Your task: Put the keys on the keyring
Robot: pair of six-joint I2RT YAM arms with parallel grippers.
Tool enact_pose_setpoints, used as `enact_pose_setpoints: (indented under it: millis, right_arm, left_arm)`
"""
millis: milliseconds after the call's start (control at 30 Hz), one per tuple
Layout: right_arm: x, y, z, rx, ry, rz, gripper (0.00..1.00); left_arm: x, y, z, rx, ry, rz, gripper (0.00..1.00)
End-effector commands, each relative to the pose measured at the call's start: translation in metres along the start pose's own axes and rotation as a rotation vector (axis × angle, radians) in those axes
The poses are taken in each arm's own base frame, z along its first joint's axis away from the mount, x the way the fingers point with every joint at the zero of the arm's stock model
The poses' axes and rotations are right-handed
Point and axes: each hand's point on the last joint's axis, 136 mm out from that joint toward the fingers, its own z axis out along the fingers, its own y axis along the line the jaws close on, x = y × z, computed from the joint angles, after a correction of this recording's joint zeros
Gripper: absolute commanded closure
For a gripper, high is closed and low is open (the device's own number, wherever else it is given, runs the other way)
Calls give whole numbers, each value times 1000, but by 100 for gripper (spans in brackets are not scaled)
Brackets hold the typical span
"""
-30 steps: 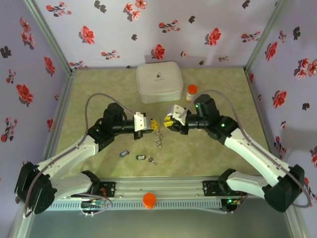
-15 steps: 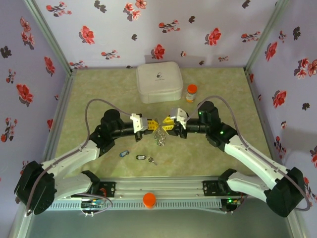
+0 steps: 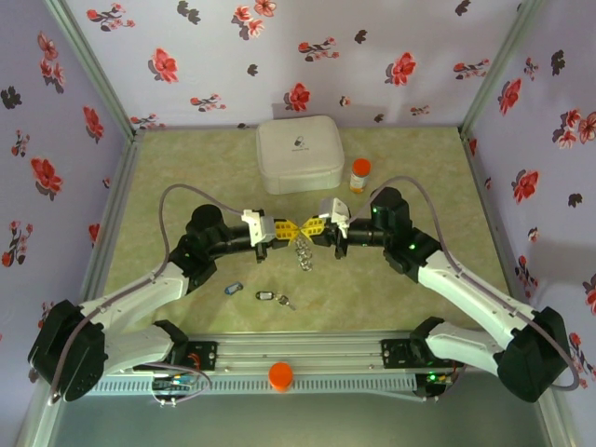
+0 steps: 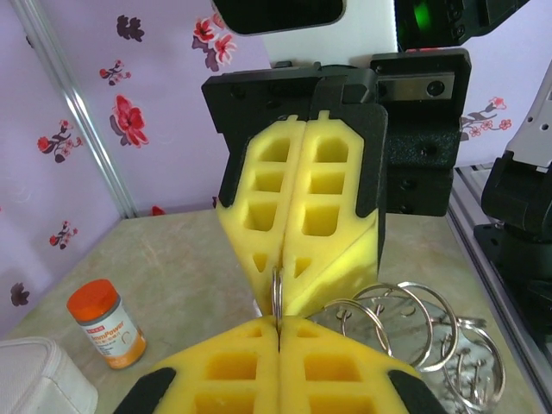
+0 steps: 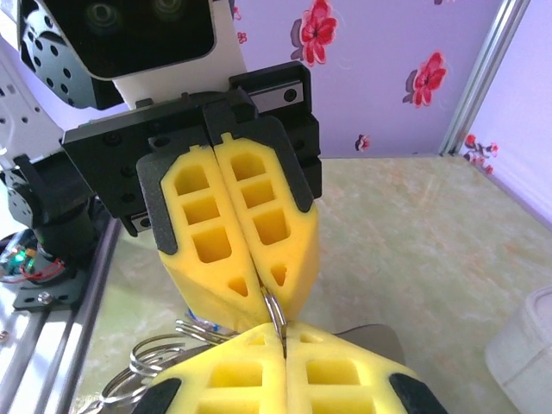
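Above the middle of the table my left gripper and right gripper meet tip to tip. Both are shut on the same thin metal ring of the keyring, whose linked rings hang below them. In the left wrist view my yellow pads pinch the ring, with the loose rings hanging to the right. In the right wrist view the ring runs between both pairs of pads. A blue-headed key and a black-headed key lie on the table nearer the bases.
A white square case stands at the back centre, with an orange-capped pill bottle beside it on the right. An orange knob sits on the front rail. Floral walls enclose the table on three sides.
The right gripper came in to the left gripper and closed on the ring. Both arms rose slightly, carrying the hanging keyring with them.
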Motion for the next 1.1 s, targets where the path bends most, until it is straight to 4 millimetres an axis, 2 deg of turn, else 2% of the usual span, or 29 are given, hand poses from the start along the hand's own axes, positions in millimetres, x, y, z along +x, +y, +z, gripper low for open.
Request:
enact_pose_setpoints:
  millis: [0, 33, 100, 267, 400, 633, 767, 867, 1000, 1067]
  right_arm:
    - [-8, 0, 1, -12, -10, -5, 100]
    - [-9, -1, -1, -5, 6, -11, 100]
    - [-7, -2, -2, 5, 63, -26, 100]
    - [8, 6, -7, -25, 272, -70, 100]
    - [13, 7, -7, -36, 371, -104, 100]
    - [10, 7, 2, -50, 421, -136, 100]
    - [11, 8, 5, -57, 438, -143, 100]
    - [9, 10, 6, -64, 435, -146, 100]
    - [7, 10, 6, -58, 427, -146, 100]
    - [2, 9, 5, -38, 393, -133, 85]
  left_arm:
    - [-12, -1, 0, 8, -36, 34, 80]
    - [-7, 0, -1, -1, -6, 33, 75]
    - [4, 0, -3, 0, 76, 43, 73]
    - [30, -9, -8, 66, 286, 62, 76]
    - [26, -10, -9, 69, 279, 83, 77]
    - [10, -11, -2, 79, 209, 81, 80]
    - [9, -13, 3, 96, 192, 76, 82]
    - [11, -12, 5, 98, 195, 79, 86]
    - [9, -12, 6, 102, 194, 88, 100]
    - [9, -13, 5, 100, 193, 95, 100]
